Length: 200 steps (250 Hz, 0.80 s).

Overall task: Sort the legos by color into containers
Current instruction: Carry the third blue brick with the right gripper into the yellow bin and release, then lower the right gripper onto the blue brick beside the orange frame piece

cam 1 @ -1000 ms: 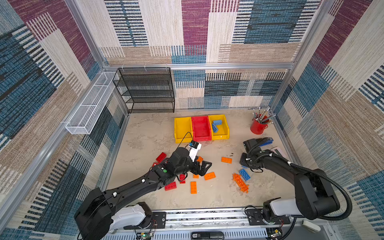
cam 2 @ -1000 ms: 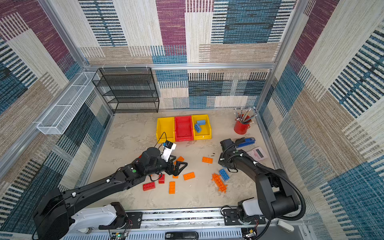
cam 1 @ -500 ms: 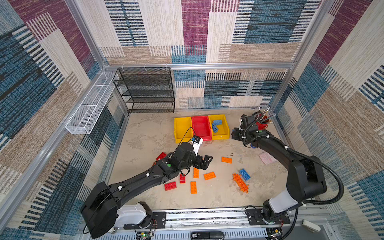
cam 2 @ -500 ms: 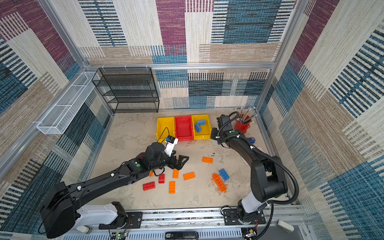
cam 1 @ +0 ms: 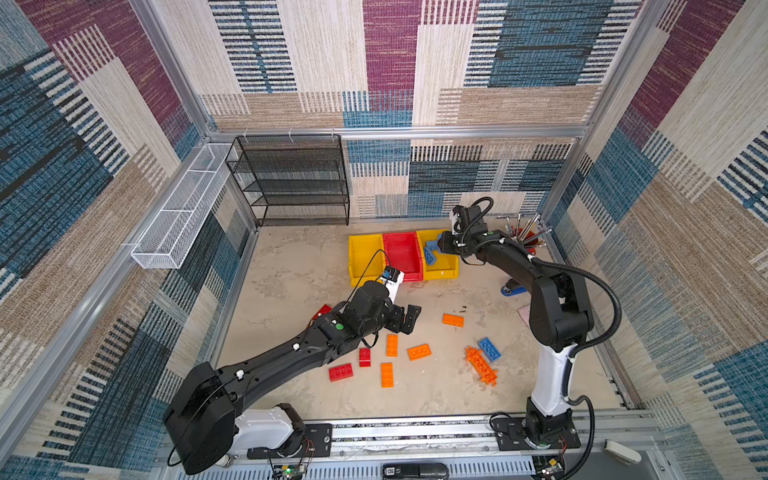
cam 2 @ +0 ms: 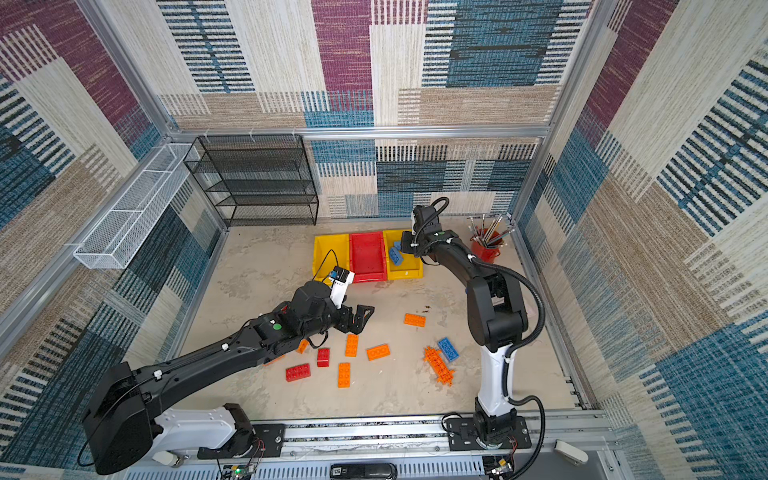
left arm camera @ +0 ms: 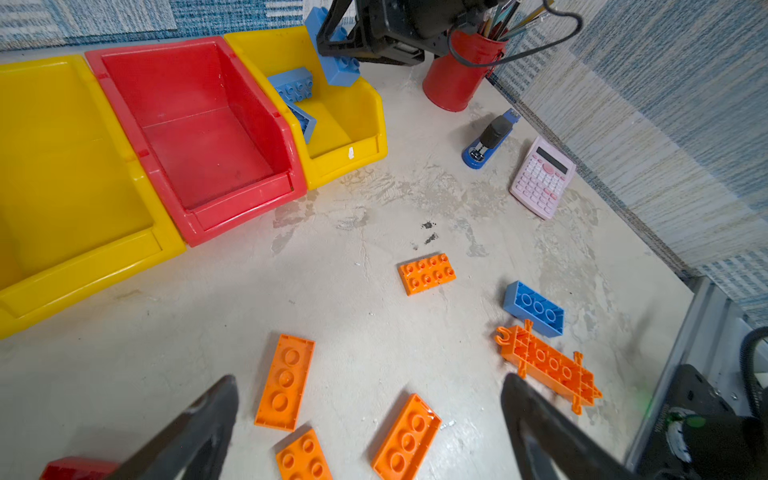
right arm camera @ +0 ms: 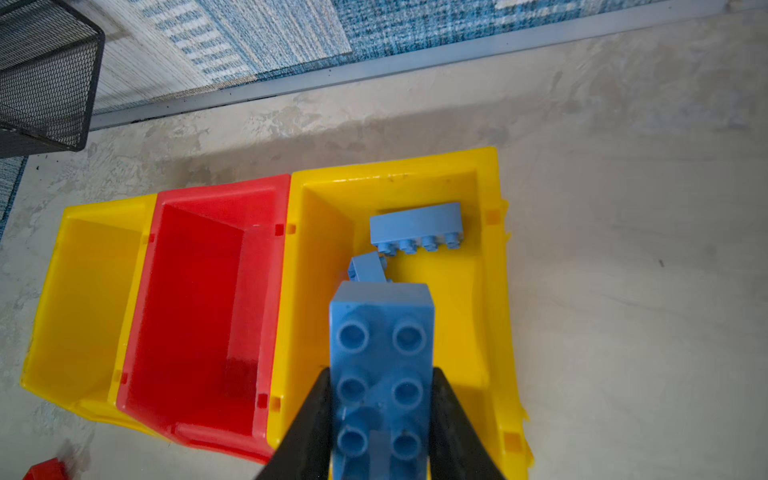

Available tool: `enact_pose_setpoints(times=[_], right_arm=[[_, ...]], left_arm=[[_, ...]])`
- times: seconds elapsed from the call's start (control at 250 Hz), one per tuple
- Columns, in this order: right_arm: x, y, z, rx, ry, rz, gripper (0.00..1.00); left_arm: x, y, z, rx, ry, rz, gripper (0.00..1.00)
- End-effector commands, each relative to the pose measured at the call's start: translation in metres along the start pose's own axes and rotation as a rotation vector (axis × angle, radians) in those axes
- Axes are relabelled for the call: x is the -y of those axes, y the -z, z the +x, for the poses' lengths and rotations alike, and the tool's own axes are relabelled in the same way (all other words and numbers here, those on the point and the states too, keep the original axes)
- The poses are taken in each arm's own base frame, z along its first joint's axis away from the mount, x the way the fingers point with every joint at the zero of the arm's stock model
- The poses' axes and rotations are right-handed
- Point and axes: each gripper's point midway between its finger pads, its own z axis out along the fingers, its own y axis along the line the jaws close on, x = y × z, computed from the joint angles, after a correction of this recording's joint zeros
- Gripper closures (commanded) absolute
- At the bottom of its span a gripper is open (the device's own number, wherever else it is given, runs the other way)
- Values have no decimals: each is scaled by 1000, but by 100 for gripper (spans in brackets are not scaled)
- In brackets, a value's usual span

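Pale, scuffed tabletop (cam 1: 291, 266) fills the floor of the patterned booth, and at its far edge the right pincer (right arm camera: 381, 374) is clamped on one end of a long blue brick (right arm camera: 382, 328), which hangs over the right yellow bin (right arm camera: 461, 324), nearer the wall it shares with the red bin (right arm camera: 199, 311) than its outer side. Two blue bricks (right arm camera: 415, 226) already lie inside, one leaning, so the dropped one may strike them, bounce, and tip over the divider into the red bin or slide out over the low front lip. Letting go from this height would cause that; a lower release looks safer. Just right of that arm stands the red cup of tools (cam 2: 484, 253), and a swing of the elbow or cable could knock it. Nearer, the left pincer (left arm camera: 368, 390) is spread wide and holds nothing, hovering above orange bricks (left arm camera: 284, 382) beside red bricks (cam 1: 340, 371); a loose blue brick (left arm camera: 534, 308) and a spiky orange piece (left arm camera: 548, 368) lie to the right. Both arms heading for the bins together could clash, and the left yellow bin (left arm camera: 62, 166) is empty.
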Motion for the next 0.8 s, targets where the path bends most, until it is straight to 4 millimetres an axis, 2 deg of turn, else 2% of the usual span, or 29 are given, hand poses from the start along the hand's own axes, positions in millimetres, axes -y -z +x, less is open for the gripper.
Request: enact_pose_setpoints(times=[0.0,0.052,0.1,0.18,0.292,0.4,0.456,0.54,0.796], right_arm=[[-2,-11,-2,-15,20,-12,64],[-1,-17,-1,-24,22,-5,58],[0,-21,-1,-28,23,-4,49],[-4,-20,-4,-21,28,-17,36],[-9,-8,-6,-6,40,-8,33],[-9,7,7,-33,53,30,33],[-8,19,18,-44,53,58,34],[1,38,51,-90,35,110,34],[38,115,149,-174,-114,266,35]], left_arm=[[-3,0,-3,5,-39,-19,1],[-2,0,-3,9,-43,-14,1],[-2,0,-3,10,-46,-14,1],[-4,-1,-2,3,-52,-25,1],[-6,1,1,-1,-56,-31,1],[-5,6,1,14,-46,-19,1],[-3,9,1,23,-37,-7,1],[0,14,4,32,-16,21,1],[10,27,24,55,61,131,1]])
